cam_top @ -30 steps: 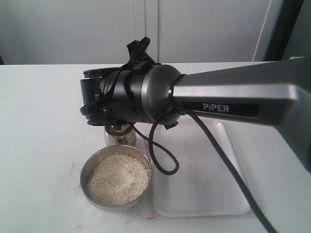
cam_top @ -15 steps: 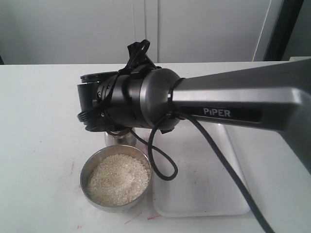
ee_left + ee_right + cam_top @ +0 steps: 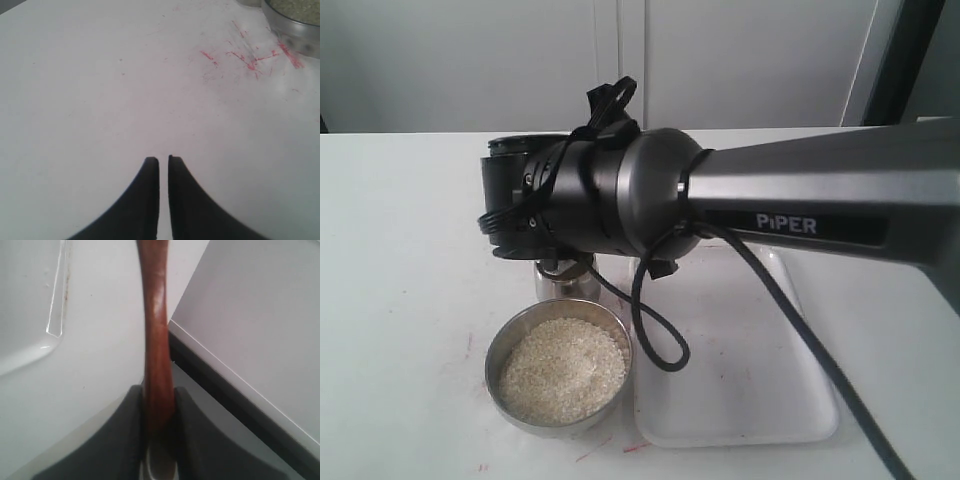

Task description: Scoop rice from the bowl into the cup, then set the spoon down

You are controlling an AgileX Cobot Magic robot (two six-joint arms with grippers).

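Your right arm [image 3: 620,195] reaches in from the right edge of the exterior view and ends just left of centre. Its dark wrist housing hides the gripper there.

In the right wrist view, your right gripper [image 3: 159,397] is clamped on the spoon [image 3: 156,330]. Both fingers press the slim reddish-brown handle, which runs straight out from between them. The spoon's head lies outside that picture and the exterior view does not show it either, so you cannot tell whether it carries any grains. A corner of the tray [image 3: 25,295] shows beside the handle.

The cup [image 3: 563,283] stands directly under the wrist, left of centre, with only its lower part showing. The bowl [image 3: 558,427] sits just in front of it at lower left of centre; whether the two touch you cannot tell. The rice [image 3: 563,368] lies in the bowl in a low heap. The white tray [image 3: 740,385] lies just right of the bowl, across the lower centre, with nothing on the part you can see. All of it rests on the white table [image 3: 400,300].

Your left gripper [image 3: 163,165] has its jaws drawn nearly together, with only a thin slit between them and nothing held. Bare table lies beyond it. The bowl's rim [image 3: 292,32] shows at one corner of that view, beside red marks [image 3: 250,60] on the table.
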